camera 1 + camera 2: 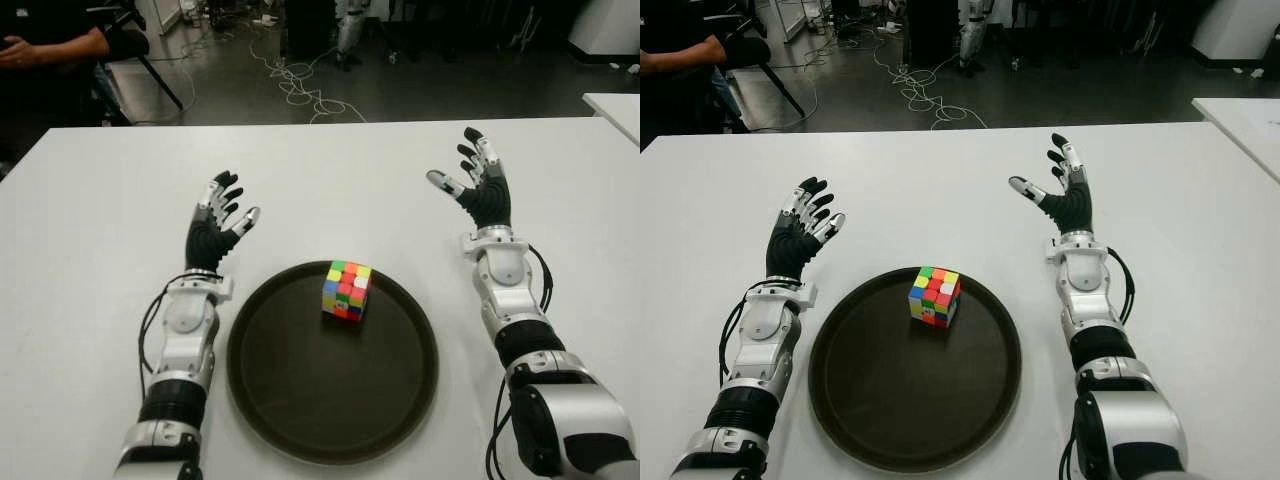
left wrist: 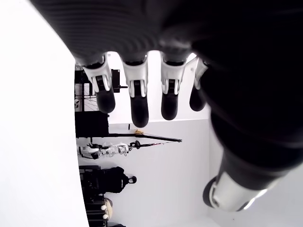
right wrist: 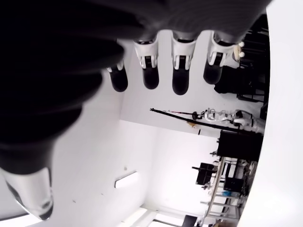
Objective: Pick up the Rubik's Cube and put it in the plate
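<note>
Left hand: the left hand (image 1: 218,222) shows over the white table, just left of the plate's far-left rim, palm toward the middle of the scene; its fingers (image 2: 138,97) are spread and relaxed, with nothing between them (the left wrist view shows four dark tips apart from one another and the thumb off to one side).

Right hand: the right hand (image 1: 480,190) shows to the right of the plate and a little farther away than the left one, its fingers (image 3: 180,78) pointing up and away, thumb angled toward the middle; it too is wide and holds nothing.

Rubik's Cube: the Rubik's Cube (image 1: 346,289) sits inside the plate, in its far half and slightly right of centre, flat on one face, clear of both hands and not touching the rim.

Plate: the plate (image 1: 280,420) is a round, dark, shallow dish lying on the near middle of the table, between the two forearms.

Table: the table (image 1: 100,200) is white and plain.

Far side: beyond the table's far edge is a dark floor with loose cables (image 1: 300,85), and at the far left a person's arm (image 1: 55,45) in a dark sleeve.
</note>
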Controlling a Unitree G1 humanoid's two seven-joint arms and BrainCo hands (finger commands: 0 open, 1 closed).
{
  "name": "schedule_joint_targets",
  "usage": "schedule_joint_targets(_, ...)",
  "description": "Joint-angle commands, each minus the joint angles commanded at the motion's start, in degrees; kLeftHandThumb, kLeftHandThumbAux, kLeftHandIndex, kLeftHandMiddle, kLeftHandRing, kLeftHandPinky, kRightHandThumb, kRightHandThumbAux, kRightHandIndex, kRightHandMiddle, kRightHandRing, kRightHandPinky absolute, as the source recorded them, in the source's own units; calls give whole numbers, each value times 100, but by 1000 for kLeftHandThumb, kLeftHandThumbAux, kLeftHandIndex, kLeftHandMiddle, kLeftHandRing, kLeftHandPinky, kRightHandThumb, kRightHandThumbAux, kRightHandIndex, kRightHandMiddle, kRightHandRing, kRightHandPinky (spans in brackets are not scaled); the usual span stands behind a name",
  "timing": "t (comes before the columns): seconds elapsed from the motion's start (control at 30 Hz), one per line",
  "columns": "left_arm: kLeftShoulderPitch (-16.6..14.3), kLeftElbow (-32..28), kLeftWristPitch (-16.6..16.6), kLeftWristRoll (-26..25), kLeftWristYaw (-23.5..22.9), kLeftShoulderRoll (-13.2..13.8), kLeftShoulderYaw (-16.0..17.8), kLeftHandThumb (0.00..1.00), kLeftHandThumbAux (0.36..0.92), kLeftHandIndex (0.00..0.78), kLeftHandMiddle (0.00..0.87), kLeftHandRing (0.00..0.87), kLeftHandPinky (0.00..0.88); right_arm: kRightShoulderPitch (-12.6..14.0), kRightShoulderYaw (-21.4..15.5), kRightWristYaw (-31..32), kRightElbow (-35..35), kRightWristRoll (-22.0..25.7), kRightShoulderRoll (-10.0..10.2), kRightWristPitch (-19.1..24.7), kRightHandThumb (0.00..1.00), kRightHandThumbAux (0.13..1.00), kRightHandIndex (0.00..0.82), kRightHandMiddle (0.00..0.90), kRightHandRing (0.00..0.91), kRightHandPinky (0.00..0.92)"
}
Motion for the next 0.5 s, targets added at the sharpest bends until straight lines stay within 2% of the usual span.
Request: schedule_joint_targets(0.5, -36, 136, -173, -28, -3, -16, 44, 43, 768, 95, 163, 142, 115, 25, -21, -4, 12, 9, 33, -146, 0, 689, 43, 99, 102, 93)
